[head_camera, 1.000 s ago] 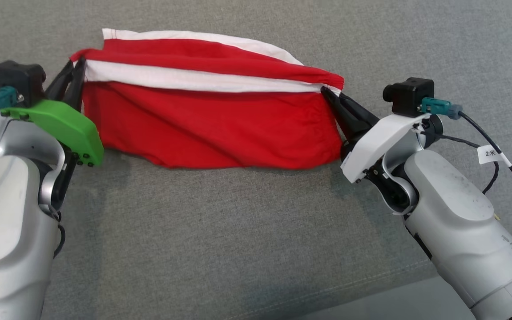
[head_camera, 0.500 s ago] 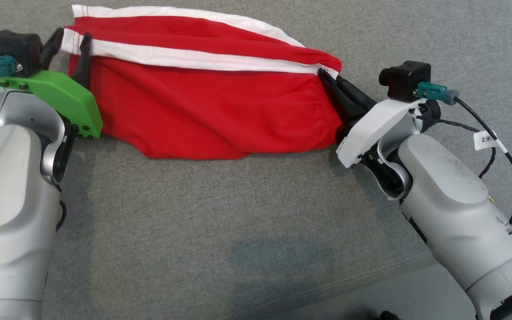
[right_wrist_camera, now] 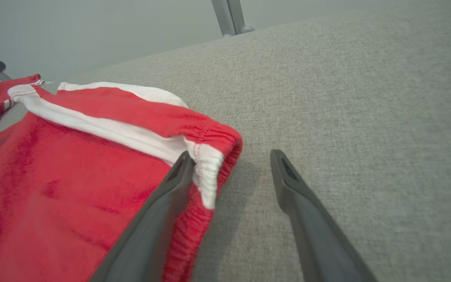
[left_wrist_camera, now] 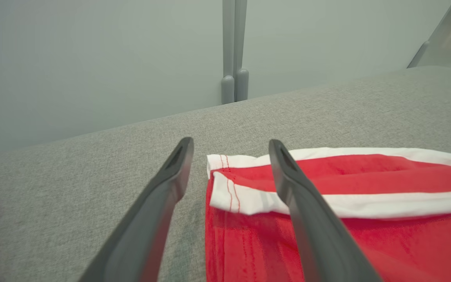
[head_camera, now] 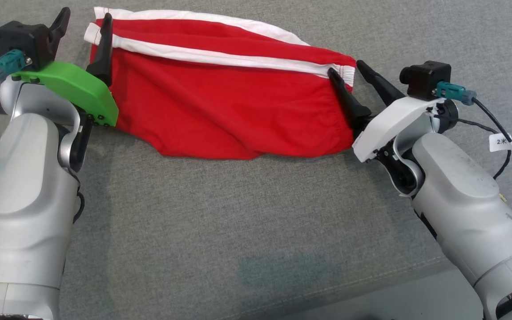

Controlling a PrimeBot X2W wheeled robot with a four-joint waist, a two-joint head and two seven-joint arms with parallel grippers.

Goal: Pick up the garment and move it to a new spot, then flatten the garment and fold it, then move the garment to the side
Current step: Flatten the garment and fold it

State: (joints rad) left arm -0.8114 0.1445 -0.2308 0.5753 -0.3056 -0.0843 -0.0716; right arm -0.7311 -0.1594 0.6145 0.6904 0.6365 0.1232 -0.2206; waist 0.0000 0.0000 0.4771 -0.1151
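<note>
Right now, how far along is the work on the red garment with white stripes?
Done, it seems: the red, white-striped fabric garment lies doubled lengthwise on the grey cloth surface. In hand: nothing; the left gripper and right gripper stand open at its two ends. Left: probably a further fold, then moving it aside.

Shows silver-grey shells on left forearm (head_camera: 24,213) and right forearm (head_camera: 465,209), the latter speckled. Carries green wrist plate (head_camera: 73,91) with dark screws (head_camera: 91,117); white wrist plate (head_camera: 387,124) opposite. Bears black left camera block (head_camera: 22,40) and right camera block (head_camera: 425,80), each with a teal connector (head_camera: 449,94). Trails black cable (head_camera: 484,116) with white tag (head_camera: 500,142). Ends in long, dark, tapering fingers on left pincer (head_camera: 86,13) and right pincer (head_camera: 344,67).
</note>
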